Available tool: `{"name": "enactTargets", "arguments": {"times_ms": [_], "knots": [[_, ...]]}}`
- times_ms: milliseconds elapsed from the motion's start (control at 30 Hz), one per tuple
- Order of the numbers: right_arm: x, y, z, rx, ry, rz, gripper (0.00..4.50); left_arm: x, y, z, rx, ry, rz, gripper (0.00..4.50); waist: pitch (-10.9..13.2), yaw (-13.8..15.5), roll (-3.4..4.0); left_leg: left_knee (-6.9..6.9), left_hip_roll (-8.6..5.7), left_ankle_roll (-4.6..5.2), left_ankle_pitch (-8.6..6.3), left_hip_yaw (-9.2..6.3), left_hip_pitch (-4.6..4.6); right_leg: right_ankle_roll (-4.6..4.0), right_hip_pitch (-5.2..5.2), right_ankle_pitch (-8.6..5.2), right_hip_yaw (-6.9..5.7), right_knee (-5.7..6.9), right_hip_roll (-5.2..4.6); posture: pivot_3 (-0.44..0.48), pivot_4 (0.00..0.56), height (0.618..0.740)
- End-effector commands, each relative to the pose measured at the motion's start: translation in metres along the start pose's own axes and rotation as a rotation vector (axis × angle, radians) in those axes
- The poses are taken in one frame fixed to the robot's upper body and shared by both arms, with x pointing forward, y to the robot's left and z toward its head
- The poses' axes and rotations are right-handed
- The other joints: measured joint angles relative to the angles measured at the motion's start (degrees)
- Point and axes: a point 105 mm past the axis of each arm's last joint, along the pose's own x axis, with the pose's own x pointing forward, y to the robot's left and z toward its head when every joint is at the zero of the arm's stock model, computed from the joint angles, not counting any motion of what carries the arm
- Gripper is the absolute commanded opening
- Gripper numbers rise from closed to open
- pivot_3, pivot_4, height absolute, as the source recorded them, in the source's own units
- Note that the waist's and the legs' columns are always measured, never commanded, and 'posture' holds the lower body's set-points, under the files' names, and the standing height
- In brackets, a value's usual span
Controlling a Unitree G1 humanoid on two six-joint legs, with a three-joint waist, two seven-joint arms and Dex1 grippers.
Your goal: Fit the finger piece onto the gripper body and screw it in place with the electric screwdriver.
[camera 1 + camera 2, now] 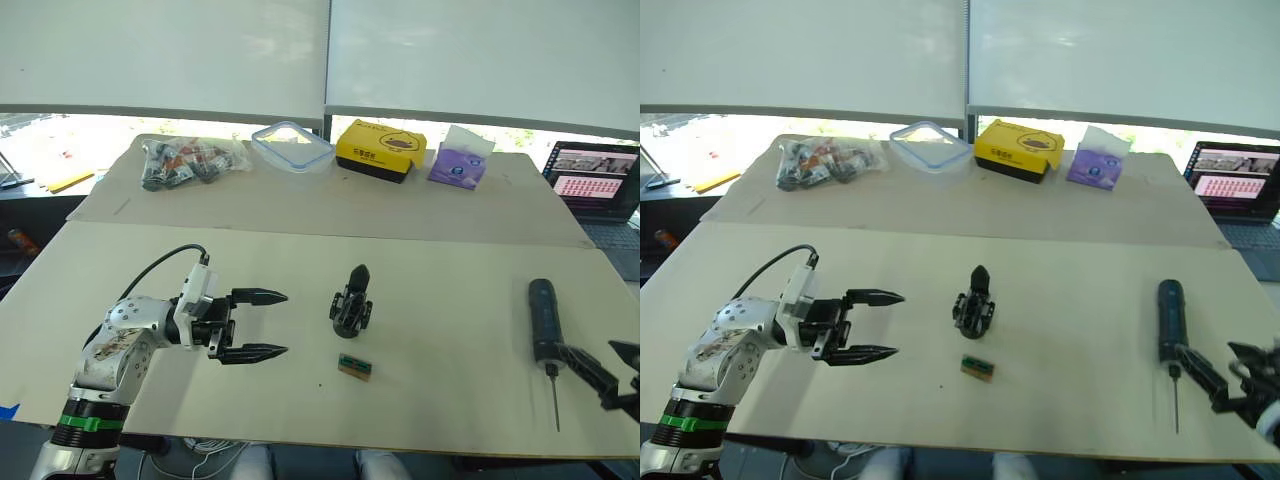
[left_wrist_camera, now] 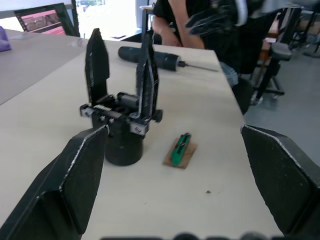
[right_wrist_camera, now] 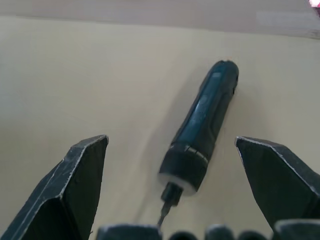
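Body (image 1: 351,300): upright mid-table, two fingers up in my left wrist view, so fitting looks done. Screwdriver (image 1: 543,317): lying far right of body, ungrasped; screwing remains. Left claw (image 1: 250,324) and right claw (image 1: 1230,375): apart, empty.

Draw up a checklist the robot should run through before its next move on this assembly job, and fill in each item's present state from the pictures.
1. Left end effector open: ok, fingers spread, pointing at the gripper body.
2. Right end effector open: ok, at the bit end of the electric screwdriver.
3. Screwdriver free to grasp: ok, it lies flat on the table, apart from other things.
4. Gripper body upright: ok, standing on its round base.
5. Finger piece fitted: cannot tell; two black blades rise from the body, screws unclear.
6. Small green-brown block clear of the body: ok, beside it, apart.
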Motion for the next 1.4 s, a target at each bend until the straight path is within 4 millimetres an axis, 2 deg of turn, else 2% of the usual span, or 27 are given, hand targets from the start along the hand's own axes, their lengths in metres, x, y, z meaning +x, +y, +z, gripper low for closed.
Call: {"name": "enactTargets", "arguments": {"times_ms": [33, 233, 467, 600, 733, 800, 900, 1000, 1033, 1100, 1200, 1333, 1400], "knots": [[0.017, -0.007, -0.006, 0.103, 0.186, -0.006, 4.5, 0.011, -0.008, 0.012, 0.022, -0.032, -0.044, 4.46, 0.01, 0.41, -0.02, 0.01, 0.0, 0.26, 0.16, -0.01, -0.03, 0.03, 0.08, -0.02, -0.02, 0.01, 0.01, 0.0, 0.15, 0.74], [0.051, -0.029, -0.012, 0.083, 0.348, -0.104, 4.5, 0.022, -0.014, 0.018, 0.043, -0.034, -0.065, 4.46, 0.05, 0.73, -0.08, 0.04, -0.03, 0.56, 0.3, -0.02, -0.29, 0.14, 0.08, -0.06, 0.0, 0.0, 0.03, 0.0, 0.15, 0.74], [0.071, -0.028, -0.027, 0.117, 0.44, -0.1, 4.5, 0.027, -0.015, 0.023, 0.055, -0.027, -0.071, 4.46, 0.06, 0.58, -0.06, 0.06, -0.03, 0.58, 0.3, -0.02, -0.3, 0.24, 0.06, -0.07, 0.0, 0.13, 0.06, 0.0, 0.15, 0.74], [0.074, -0.024, -0.028, 0.161, 0.455, -0.07, 3.4, 0.027, -0.015, 0.024, 0.06, -0.024, -0.068, 4.5, 0.06, 0.39, -0.05, 0.08, -0.04, 0.58, 0.3, -0.02, -0.29, 0.26, 0.08, -0.06, 0.01, 0.16, 0.07, 0.0, 0.15, 0.74], [0.075, -0.021, -0.012, 0.191, 0.396, -0.044, 2.05, 0.027, -0.014, 0.025, 0.062, -0.019, -0.059, 4.5, 0.06, 0.28, -0.06, 0.08, -0.03, 0.59, 0.31, -0.04, -0.28, 0.27, 0.08, -0.06, 0.01, 0.2, 0.09, 0.0, 0.15, 0.74], [0.075, -0.018, 0.001, 0.202, 0.326, -0.024, 1.98, 0.027, -0.013, 0.025, 0.063, -0.017, -0.055, 4.5, 0.06, 0.08, -0.05, 0.08, -0.03, 0.59, 0.31, -0.05, -0.29, 0.27, 0.07, -0.06, 0.01, 0.2, 0.11, 0.0, 0.15, 0.74], [0.071, 0.012, 0.042, 0.259, 0.192, 0.149, 1.98, 0.024, -0.012, 0.025, 0.062, -0.016, -0.048, 4.5, 0.2, -0.47, 0.17, 0.09, -0.03, 0.59, 0.31, -0.04, -0.28, 0.29, 0.05, -0.04, 0.02, 0.23, 0.11, 0.0, 0.15, 0.74], [0.059, 0.05, 0.058, 0.168, 0.211, 0.295, 1.98, 0.015, -0.008, 0.024, 0.068, 0.0, -0.023, 4.5, 0.52, -1.01, 0.68, 0.12, -0.04, 0.61, 0.32, -0.03, -0.28, 0.37, 0.02, 0.02, 0.09, 0.3, 0.12, 0.0, 0.15, 0.74], [0.05, 0.068, 0.05, 0.052, 0.291, 0.353, 1.98, 0.012, -0.008, 0.021, 0.069, 0.01, -0.016, 4.5, 0.53, -0.9, 0.72, 0.09, -0.04, 0.62, 0.33, -0.05, -0.28, 0.38, -0.01, 0.02, 0.09, 0.34, 0.13, 0.0, 0.15, 0.74], [0.037, 0.088, 0.031, -0.093, 0.408, 0.411, 1.98, 0.008, -0.008, 0.018, 0.068, 0.022, -0.015, 4.5, 0.53, -0.32, 0.76, -0.05, -0.04, 0.62, 0.33, -0.14, -0.28, 0.42, -0.06, -0.09, 0.07, 0.43, 0.2, 0.0, 0.15, 0.74], [0.038, 0.091, 0.011, -0.219, 0.445, 0.387, 1.98, 0.007, -0.011, 0.014, 0.066, 0.036, -0.032, 4.5, 0.54, 0.58, 0.39, -0.09, -0.01, 0.65, 0.27, -0.18, -0.32, 0.32, -0.01, -0.29, -0.1, 0.32, 0.16, 0.0, 0.15, 0.74], [0.045, 0.101, -0.011, -0.274, 0.434, 0.393, 1.98, 0.006, -0.015, 0.008, 0.078, 0.06, -0.041, 4.5, 0.58, 1.06, 0.38, 0.24, -0.16, 0.64, 0.25, -0.14, -0.88, 0.44, -0.22, -0.18, 0.0, 0.13, 0.06, 0.0, 0.15, 0.74], [0.047, 0.105, -0.02, -0.286, 0.434, 0.405, 1.98, 0.005, -0.014, 0.008, 0.074, 0.051, -0.022, 4.5, 0.58, 1.18, 0.39, 0.31, -0.17, 0.64, 0.26, -0.14, -0.88, 0.45, -0.25, -0.14, 0.02, 0.21, 0.05, 0.0, 0.15, 0.74]]}}
